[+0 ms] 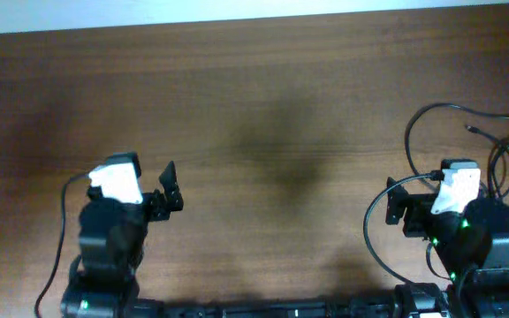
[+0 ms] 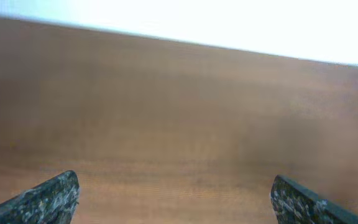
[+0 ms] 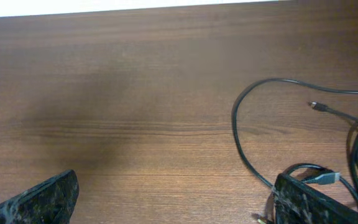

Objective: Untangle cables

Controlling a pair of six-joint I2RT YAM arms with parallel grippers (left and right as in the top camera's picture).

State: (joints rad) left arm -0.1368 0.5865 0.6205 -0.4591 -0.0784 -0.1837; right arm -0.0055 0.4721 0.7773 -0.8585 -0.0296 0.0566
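The cables (image 1: 502,150) are thin black cords lying looped and crossed at the table's right edge, just beyond my right arm. In the right wrist view the cables (image 3: 238,118) curve in a wide loop. A small plug end (image 3: 316,106) lies free on the wood, and a grey plug (image 3: 328,177) rests by my right-hand finger. My right gripper (image 1: 398,205) (image 3: 179,205) is open and empty, and the cords pass beside and behind one finger. My left gripper (image 1: 171,187) (image 2: 173,202) is open and empty over bare wood, far from the cables.
The brown wooden table (image 1: 263,106) fills the view, with its far edge at the top against a white wall. Thicker black wires (image 1: 374,221) hang from the robot arms near the front edge.
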